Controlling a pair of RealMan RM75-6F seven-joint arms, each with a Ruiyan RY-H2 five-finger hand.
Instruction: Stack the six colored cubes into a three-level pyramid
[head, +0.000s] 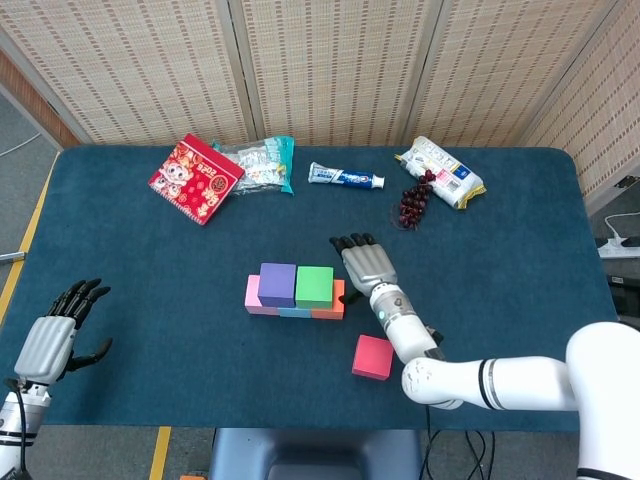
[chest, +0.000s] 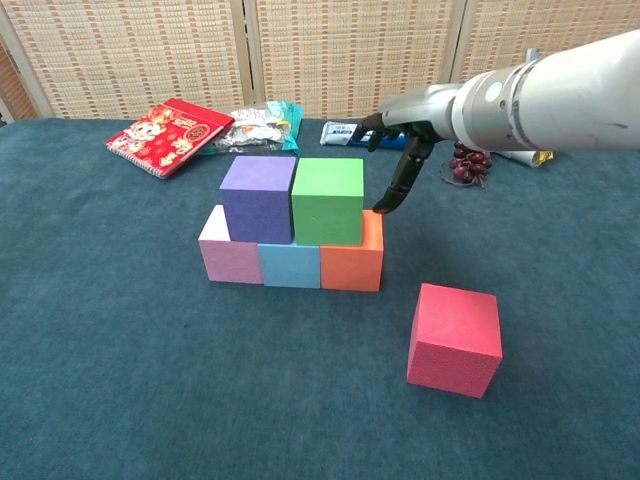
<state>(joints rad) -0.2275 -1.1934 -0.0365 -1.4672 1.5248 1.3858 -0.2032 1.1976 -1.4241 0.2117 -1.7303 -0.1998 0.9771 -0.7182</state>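
The red cube (chest: 455, 338) lay loose on the table (head: 520, 250), toward its near edge, apart from the two-level stack. The right hand (chest: 400, 150) hung beside the green cube (chest: 327, 199), fingers spread, holding nothing. The red cube sat nearer this hand; the left hand (head: 55, 335) idled open, well apart.

Blue-carpeted worktop (head: 150, 260) with blocks and clutter

Near the middle, a pink block (chest: 228, 256), a light blue block (chest: 290, 265) and an orange block (chest: 352, 262) sit touching in a row; a red block (chest: 455, 338) lies apart, nearer and to the right. Along the far edge lie a red booklet (head: 196, 178), a snack bag (head: 258, 164), a toothpaste tube (head: 346, 178), grapes (head: 413, 203) and a packet (head: 440, 172).
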